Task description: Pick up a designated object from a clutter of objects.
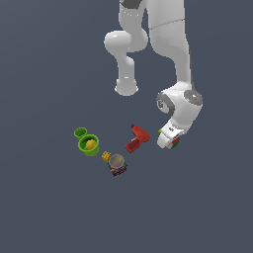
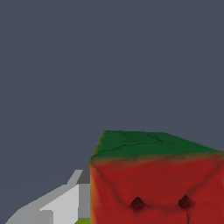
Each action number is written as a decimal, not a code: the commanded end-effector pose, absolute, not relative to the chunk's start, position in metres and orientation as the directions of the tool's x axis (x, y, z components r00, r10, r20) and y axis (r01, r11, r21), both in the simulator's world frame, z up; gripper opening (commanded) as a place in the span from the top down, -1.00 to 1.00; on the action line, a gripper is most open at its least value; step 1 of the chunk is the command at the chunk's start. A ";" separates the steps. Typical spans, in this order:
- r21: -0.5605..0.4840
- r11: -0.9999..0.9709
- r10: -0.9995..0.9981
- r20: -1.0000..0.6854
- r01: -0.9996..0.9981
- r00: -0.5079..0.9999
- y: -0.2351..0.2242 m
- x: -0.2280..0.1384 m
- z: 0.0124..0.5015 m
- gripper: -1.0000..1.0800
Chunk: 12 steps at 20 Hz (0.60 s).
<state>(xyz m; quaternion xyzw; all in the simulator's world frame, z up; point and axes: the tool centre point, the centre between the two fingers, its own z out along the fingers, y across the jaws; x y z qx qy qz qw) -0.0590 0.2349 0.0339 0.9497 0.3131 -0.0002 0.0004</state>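
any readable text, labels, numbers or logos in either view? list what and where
None readable in either view.
Dark box under the grey ball: coloured patches on its sides, too small to tell whether they are print.
Cube at the gripper: red and green faces with dark dents, no lettering.
Red drill-shaped toy, green cups: plain, no marks.

Cube (image 2: pixel 157 179) cut off by frame edge; end effector (image 1: pixel 170 142) jaws hidden.
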 end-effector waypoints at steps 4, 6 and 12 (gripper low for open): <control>0.001 -0.804 0.595 0.000 0.595 0.804 0.233 -0.059 0.038 1.00; 0.001 -0.804 0.595 0.000 0.595 0.804 0.230 -0.058 0.042 1.00; 0.001 -0.804 0.595 -0.001 0.595 0.804 0.215 -0.057 0.067 1.00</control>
